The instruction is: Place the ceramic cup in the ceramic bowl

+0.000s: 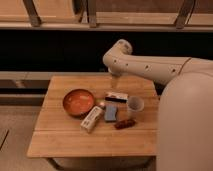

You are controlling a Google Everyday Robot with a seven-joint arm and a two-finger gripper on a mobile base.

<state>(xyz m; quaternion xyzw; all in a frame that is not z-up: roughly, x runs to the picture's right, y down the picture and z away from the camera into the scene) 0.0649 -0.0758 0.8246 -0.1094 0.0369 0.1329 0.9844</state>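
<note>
While the ceramic cup [135, 105] stands upright on the right part of the table [65, 142], the ceramic bowl [78, 101] sits well apart from it on the left part, and it is empty. Between them lie a blue flat pad [111, 112], a white carton [92, 119] and a small dark packet [117, 96], and a brown-red bar [125, 123] lies just in front of the cup. The gripper [114, 82] hangs under the pale arm, above the far part of the table, behind the cup and touching nothing; whether it is released or clenched I cannot tell. I judge the task as not started, because the cup is not yet taken. The cup is probably stiff, rather light but breakable, and its glazed wall may be slippery, so a firm but gentle hold seems needed. A good place to take it is over the rim, one side inside and one outside. It should go down softly into the bowl, because ceramic on ceramic can chip
</note>
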